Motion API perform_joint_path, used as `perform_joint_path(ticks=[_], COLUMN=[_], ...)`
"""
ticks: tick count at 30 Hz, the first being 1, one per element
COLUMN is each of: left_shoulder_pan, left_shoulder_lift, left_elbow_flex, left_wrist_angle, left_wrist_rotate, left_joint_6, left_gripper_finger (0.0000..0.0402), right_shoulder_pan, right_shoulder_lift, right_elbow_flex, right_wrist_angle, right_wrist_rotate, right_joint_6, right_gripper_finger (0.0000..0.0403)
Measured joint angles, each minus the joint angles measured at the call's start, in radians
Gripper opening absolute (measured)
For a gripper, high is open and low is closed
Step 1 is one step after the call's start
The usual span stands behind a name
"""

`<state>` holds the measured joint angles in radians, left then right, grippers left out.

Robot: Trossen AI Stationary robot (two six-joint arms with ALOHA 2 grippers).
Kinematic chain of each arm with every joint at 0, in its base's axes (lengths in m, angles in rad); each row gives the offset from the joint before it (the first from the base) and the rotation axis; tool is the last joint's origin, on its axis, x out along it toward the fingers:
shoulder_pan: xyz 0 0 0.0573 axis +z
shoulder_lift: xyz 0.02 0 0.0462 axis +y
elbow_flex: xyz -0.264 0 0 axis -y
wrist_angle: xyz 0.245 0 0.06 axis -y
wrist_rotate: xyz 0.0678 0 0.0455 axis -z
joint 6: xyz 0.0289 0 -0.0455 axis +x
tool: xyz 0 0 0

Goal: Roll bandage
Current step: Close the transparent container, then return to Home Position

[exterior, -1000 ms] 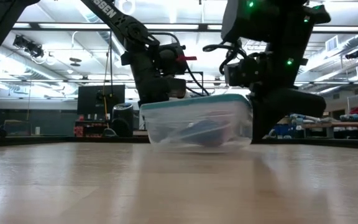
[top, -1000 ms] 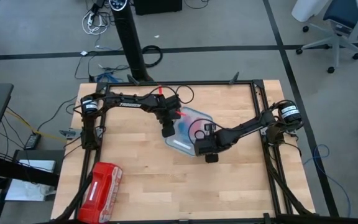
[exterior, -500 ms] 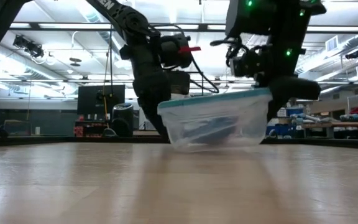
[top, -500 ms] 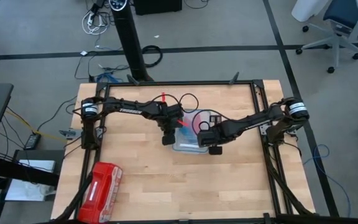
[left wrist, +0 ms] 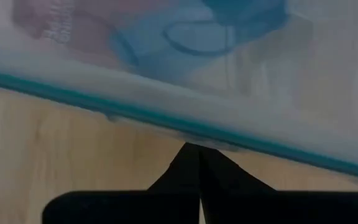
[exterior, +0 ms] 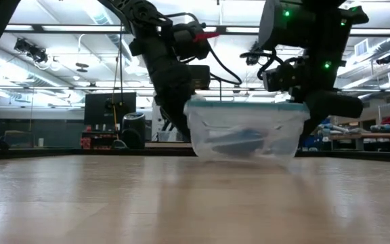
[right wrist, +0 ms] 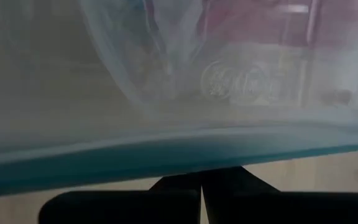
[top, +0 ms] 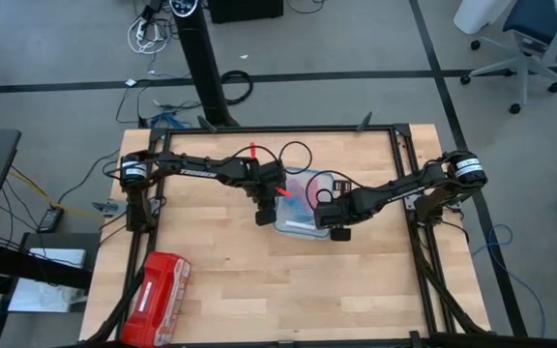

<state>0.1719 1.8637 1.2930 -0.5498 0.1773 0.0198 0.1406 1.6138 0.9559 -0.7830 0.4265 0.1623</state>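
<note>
Bandage: inside clear lidded box, between both grippers.
Left gripper: fingers pressed together at box edge.
Right gripper: fingers pressed together at lid rim.
Risk: box may slide or tip, since neither gripper grasps it.

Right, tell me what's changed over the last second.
The clear container with the bandage inside was tilted half a second ago; it now sits level, a little farther from the red pouch. Left gripper and right gripper, both shut, shifted with it, flanking it. The pouch stayed put.
</note>
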Motion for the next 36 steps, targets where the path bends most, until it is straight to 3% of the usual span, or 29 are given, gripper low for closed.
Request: perform_joint_path(ticks=[16,26,36], left_shoulder_pan=[-0.064,-0.066,-0.105], left_shoulder_lift=[-0.002,-0.018,-0.231], left_elbow_flex=[-0.014,0.031,0.033], left_wrist_angle=[-0.009,-0.191,-0.185], left_wrist_rotate=[-0.036,-0.102,-0.183], left_joint_6=[-0.051,-0.028,-0.019], left_gripper_finger=[0.0,0.0,0.0], right_shoulder_pan=[-0.032,-0.012,0.01], right_shoulder_lift=[-0.001,-0.041,-0.225], right_elbow_flex=[-0.009,-0.01,-0.01], right_wrist_angle=[-0.038,-0.095,-0.12], right_wrist_rotate=[0.03,0.03,0.036], right_joint_6=[-0.053,-0.005,0.021], right_gripper_finger=[0.0,0.0,0.0])
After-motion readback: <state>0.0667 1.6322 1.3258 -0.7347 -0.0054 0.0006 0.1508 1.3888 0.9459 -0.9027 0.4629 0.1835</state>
